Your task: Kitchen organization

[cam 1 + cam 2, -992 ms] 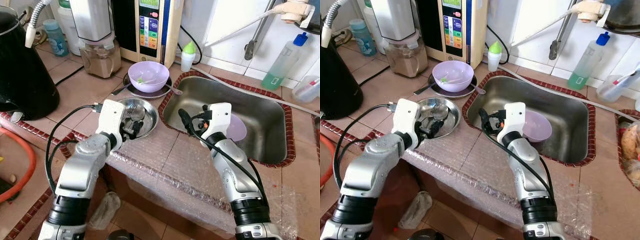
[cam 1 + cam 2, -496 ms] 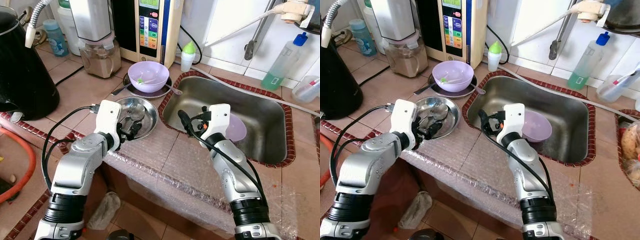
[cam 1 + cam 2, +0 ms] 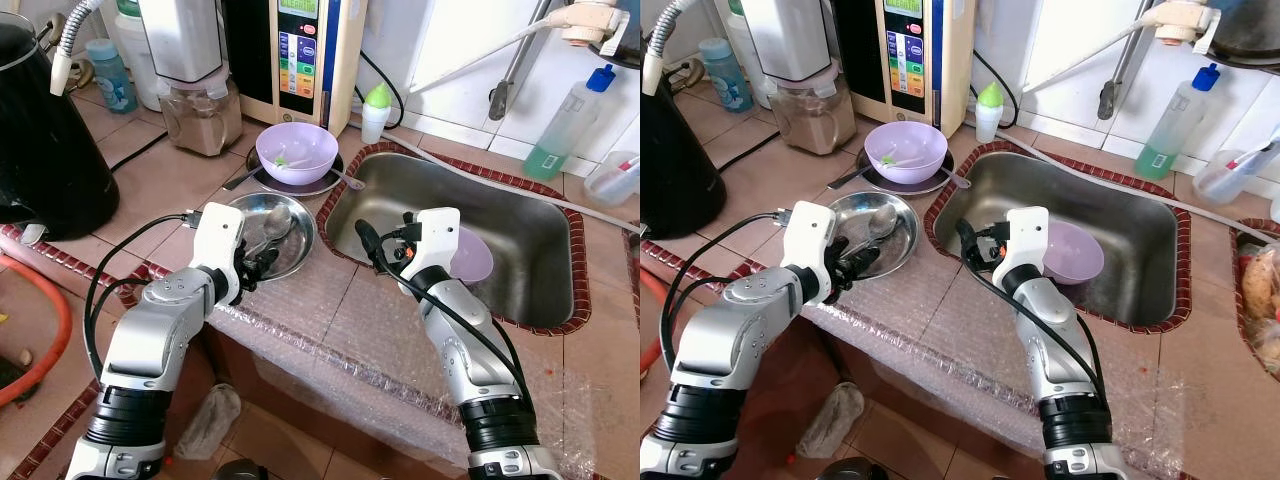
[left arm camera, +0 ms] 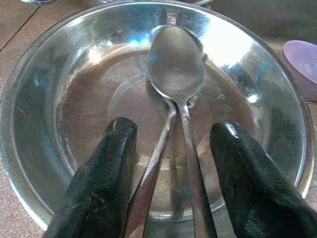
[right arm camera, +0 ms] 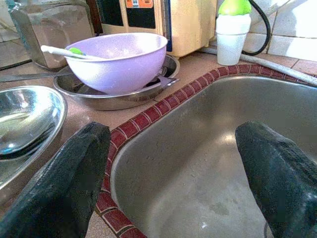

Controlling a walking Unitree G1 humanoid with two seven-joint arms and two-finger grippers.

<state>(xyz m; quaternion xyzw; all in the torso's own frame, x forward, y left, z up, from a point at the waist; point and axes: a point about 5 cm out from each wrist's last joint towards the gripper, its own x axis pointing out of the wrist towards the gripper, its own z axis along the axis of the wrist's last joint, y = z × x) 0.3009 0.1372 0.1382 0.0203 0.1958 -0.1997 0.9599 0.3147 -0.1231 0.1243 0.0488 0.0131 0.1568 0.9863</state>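
A steel plate (image 3: 296, 248) sits on the counter left of the sink (image 3: 530, 270). Two spoons (image 4: 177, 69) lie in it, one bowl nested on the other, handles toward my left gripper (image 3: 262, 262). That gripper is open at the plate's near rim, and its fingers (image 4: 106, 168) straddle the handles without closing on them. My right gripper (image 3: 375, 245) hangs open over the sink's left rim, holding nothing. One purple bowl (image 3: 476, 256) lies in the sink behind the right wrist. Another purple bowl (image 3: 297, 152), with a white and green utensil in it, stands on a steel plate behind.
A black kettle (image 3: 45, 130) stands at far left, with a blender (image 3: 195, 70) and a microwave along the back wall. A small green-capped bottle (image 3: 376, 112) and a soap bottle (image 3: 570, 125) flank the sink. Bubble wrap (image 3: 340, 340) covers the counter's front edge.
My left gripper has drawn back a little toward the plate's near rim, so the spoons now lie uncovered. The right arm has hardly moved.
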